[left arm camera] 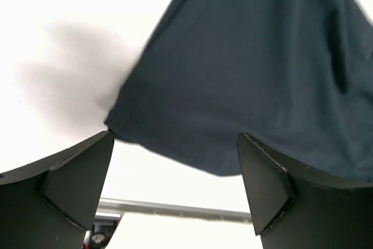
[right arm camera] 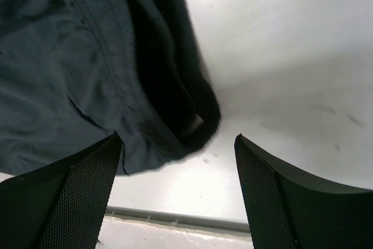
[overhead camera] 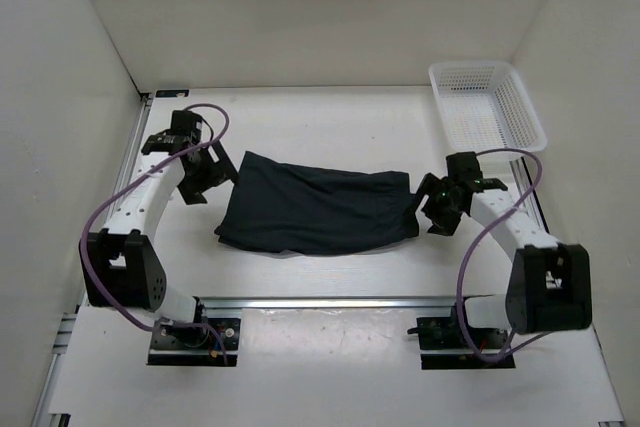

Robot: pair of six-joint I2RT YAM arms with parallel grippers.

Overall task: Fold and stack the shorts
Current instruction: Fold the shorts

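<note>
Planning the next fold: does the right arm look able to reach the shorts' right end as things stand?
Probably yes: the right hand is open, right beside that end of the shorts, with the fabric edge just ahead and nothing in between.

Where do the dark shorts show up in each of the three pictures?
Top view: the shorts lie at the centre of the picture.
Left wrist: they fill the upper right.
Right wrist: they fill the upper left.
Shared landmark: the metal rail, below the shorts in every view.
</note>
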